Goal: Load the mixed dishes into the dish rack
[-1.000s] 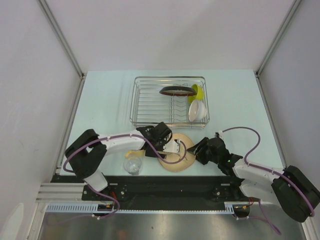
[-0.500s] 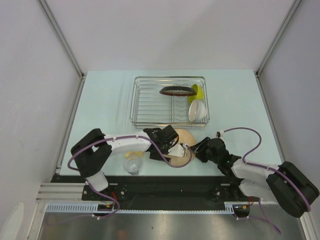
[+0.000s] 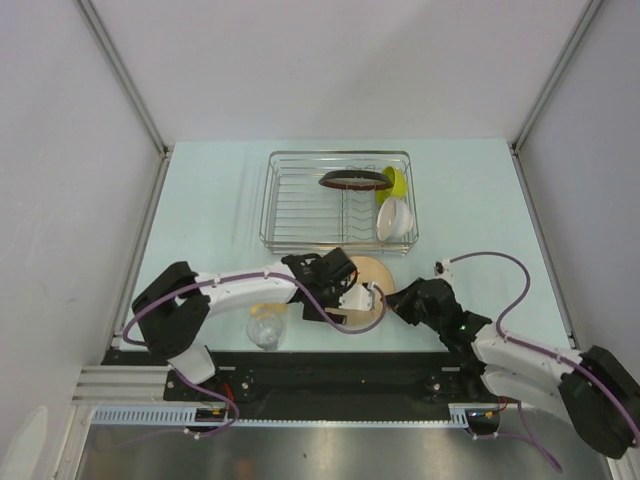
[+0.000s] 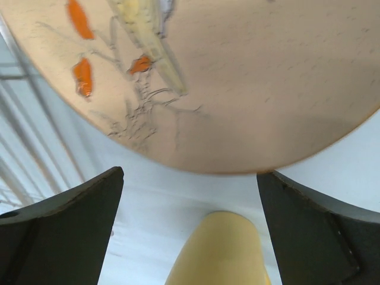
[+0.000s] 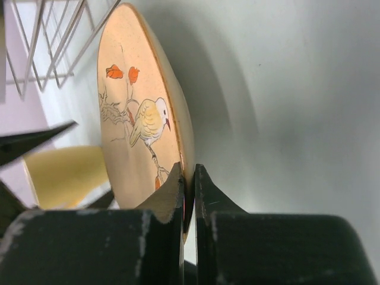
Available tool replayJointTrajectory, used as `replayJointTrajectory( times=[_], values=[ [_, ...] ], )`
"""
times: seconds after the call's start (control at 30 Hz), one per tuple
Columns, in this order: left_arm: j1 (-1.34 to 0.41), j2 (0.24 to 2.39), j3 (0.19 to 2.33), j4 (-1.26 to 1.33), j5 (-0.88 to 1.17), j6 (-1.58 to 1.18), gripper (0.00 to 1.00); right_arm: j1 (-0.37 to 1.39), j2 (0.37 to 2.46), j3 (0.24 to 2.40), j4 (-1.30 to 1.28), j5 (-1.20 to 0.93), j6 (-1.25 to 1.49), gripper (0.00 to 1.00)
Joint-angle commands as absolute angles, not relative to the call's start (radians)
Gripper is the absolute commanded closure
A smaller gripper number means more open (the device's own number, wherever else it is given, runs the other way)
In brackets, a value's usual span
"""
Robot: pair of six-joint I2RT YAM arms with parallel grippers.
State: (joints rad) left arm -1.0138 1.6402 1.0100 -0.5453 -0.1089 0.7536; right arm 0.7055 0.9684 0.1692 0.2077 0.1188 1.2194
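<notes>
The beige patterned plate [image 3: 372, 278] is tilted up on edge in front of the dish rack [image 3: 300, 200]. My right gripper [image 3: 393, 301] is shut on its rim, and in the right wrist view the plate [image 5: 136, 119] runs thin between the jaws of the right gripper [image 5: 189, 178]. My left gripper [image 3: 362, 298] is open at the plate's left side, with the plate [image 4: 237, 77] ahead of the left gripper [image 4: 190, 196]. The cream-yellow mug [image 3: 268, 310] and a clear glass [image 3: 265, 333] stand near left. In the rack are the dark red-brown dish [image 3: 355, 181], lime-green bowl [image 3: 397, 184] and white bowl [image 3: 394, 221].
The mug [image 4: 219, 249] shows low between the left fingers [image 4: 59, 231], and again behind the plate as the mug [image 5: 65, 172]. Rack wires [image 5: 41, 41] rise at the upper left of the right wrist view. The rack's left half holds no dishes. A black rail [image 3: 330, 375] runs along the table's near edge.
My right gripper has shut on the plate's rim. The plate has risen from lying flat to standing tilted, shifted a little toward the rack. The left gripper stayed open beside it.
</notes>
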Motion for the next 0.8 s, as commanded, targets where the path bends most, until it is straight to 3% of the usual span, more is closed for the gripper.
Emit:
replayJointTrajectory(
  times=[0.0, 0.2, 0.3, 0.43, 0.57, 0.77],
  values=[
    [-0.980, 1.444, 1.153, -0.517, -0.058, 0.654, 0.00, 0.799, 0.787, 0.314, -0.033, 0.195, 1.099, 1.00],
    [-0.812, 1.267, 1.396, -0.722, -0.012, 0.571, 0.00, 0.887, 0.698, 0.449, -0.290, 0.218, 0.931, 1.00],
    [-0.694, 1.221, 1.473, -0.784, 0.031, 0.523, 0.00, 0.917, 0.781, 0.625, -0.369, 0.204, 0.757, 1.00],
    [-0.543, 1.123, 1.450, -0.763, 0.054, 0.482, 0.00, 1.070, 0.909, 0.973, -0.457, 0.346, 0.418, 1.00],
    [-0.437, 1.085, 1.395, -0.733, 0.103, 0.433, 0.00, 1.098, 1.006, 1.191, -0.391, 0.411, 0.022, 1.00],
    [-0.284, 1.078, 1.312, -0.683, 0.201, 0.371, 0.00, 1.091, 1.109, 1.324, -0.128, 0.386, -0.602, 1.00]
  ],
)
